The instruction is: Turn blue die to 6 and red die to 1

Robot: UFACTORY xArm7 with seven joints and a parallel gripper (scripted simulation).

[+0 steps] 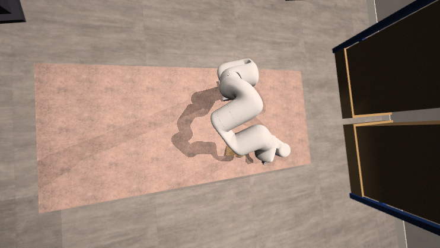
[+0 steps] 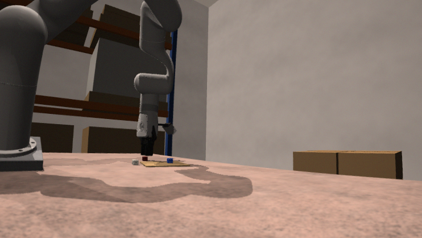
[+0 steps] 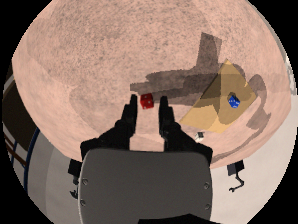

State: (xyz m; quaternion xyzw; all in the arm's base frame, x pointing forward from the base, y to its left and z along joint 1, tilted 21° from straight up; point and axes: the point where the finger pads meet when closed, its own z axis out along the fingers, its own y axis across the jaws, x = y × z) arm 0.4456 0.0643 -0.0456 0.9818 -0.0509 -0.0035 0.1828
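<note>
The red die point(image 3: 147, 100) lies on the table top just off the tan mat point(image 3: 220, 103); it also shows in the exterior view point(image 2: 144, 158). My gripper point(image 3: 148, 103) hangs straight down right over the red die, fingers partly open with one on each side of it and holding nothing; in the exterior view point(image 2: 147, 152) its tips are just above the die. The blue die point(image 3: 233, 100) sits on the mat, also in the exterior view point(image 2: 169, 160). The white die point(image 2: 135, 161) lies on the table beside the mat's point(image 2: 164, 163) near-left corner. I cannot read the top faces.
The arm's base point(image 2: 17, 159) stands at the left. A brown box point(image 2: 347, 164) sits at the table's right side. Shelving point(image 1: 397, 110) stands beyond the table edge. From above, the arm point(image 1: 243, 123) hides the dice and most of the mat point(image 1: 229, 151).
</note>
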